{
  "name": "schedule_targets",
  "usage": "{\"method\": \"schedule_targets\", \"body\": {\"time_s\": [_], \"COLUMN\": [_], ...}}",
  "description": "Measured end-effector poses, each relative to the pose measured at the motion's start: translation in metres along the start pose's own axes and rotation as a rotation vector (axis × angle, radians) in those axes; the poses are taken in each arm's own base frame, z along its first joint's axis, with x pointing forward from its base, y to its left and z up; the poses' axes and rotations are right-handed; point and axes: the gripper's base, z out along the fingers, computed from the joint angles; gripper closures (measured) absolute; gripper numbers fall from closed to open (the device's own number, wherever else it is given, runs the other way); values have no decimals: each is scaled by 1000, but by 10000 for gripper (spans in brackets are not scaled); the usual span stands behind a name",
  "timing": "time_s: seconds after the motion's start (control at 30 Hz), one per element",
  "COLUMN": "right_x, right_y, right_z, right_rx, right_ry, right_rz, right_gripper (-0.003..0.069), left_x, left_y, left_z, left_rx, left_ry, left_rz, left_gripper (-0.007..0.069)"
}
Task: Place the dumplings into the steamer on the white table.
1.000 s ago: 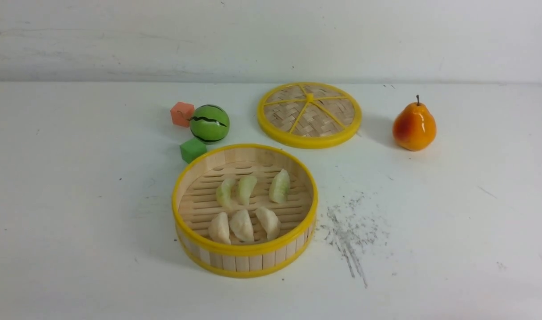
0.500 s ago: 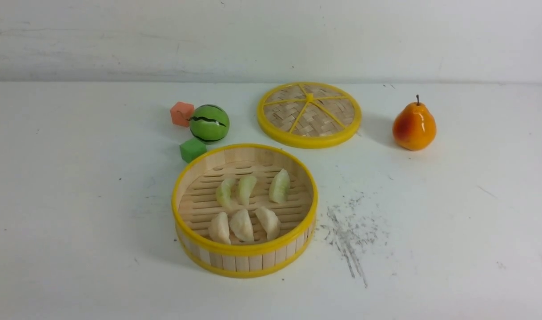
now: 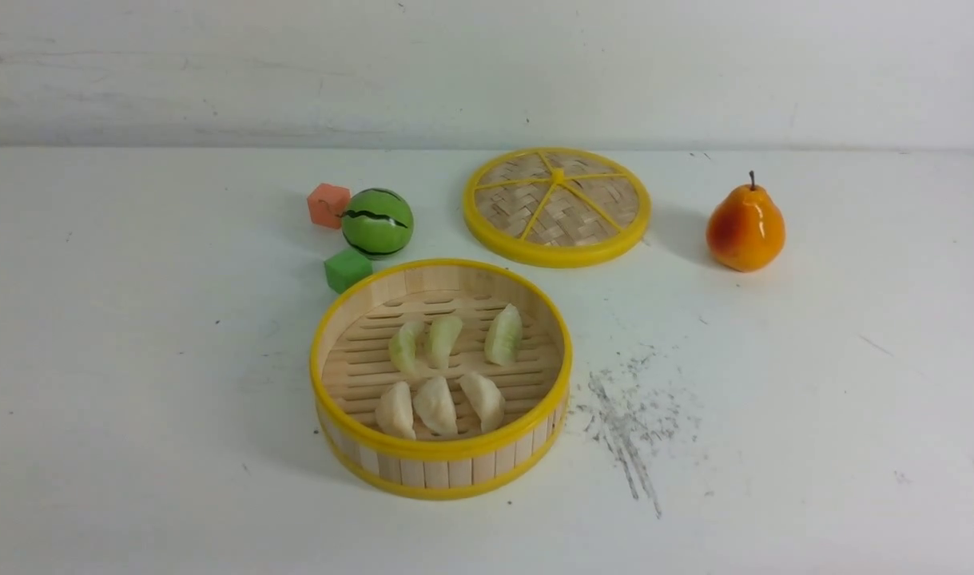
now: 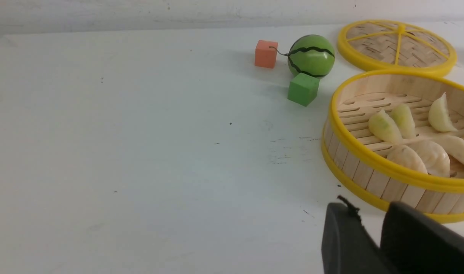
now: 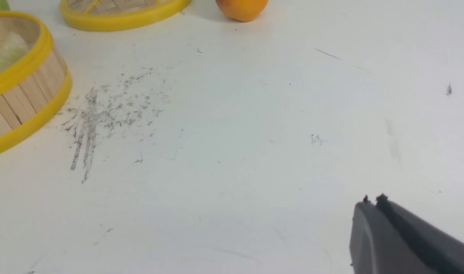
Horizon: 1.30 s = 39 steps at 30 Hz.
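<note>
Resting in the steamer (image 3: 441, 459) are 6 dumplings (image 3: 436, 405); my left tool (image 4: 369, 224) is slightly parted and empty, my right tool (image 5: 372, 199) closed.

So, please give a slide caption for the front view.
Six dumplings lie in the steamer on the white table, its lid behind.

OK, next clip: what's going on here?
Nothing is being handled. All six dumplings lie in the steamer on the white table, three green behind three white. The left gripper hangs empty beside the steamer, slightly parted; the right gripper is shut and empty over bare table.
</note>
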Motion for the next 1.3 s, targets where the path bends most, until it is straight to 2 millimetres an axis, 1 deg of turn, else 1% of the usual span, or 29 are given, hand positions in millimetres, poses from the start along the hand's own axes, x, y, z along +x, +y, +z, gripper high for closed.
{"method": "schedule_targets", "body": {"time_s": [1.3], "right_x": [0], "right_y": [0], "right_z": [0], "right_rx": [-2], "right_ry": [3], "right_rz": [5], "right_gripper": [629], "left_x": [0], "left_y": [0], "left_z": [0], "left_rx": [0], "left_ry": [0], "left_rz": [0], "left_gripper": [436]}}
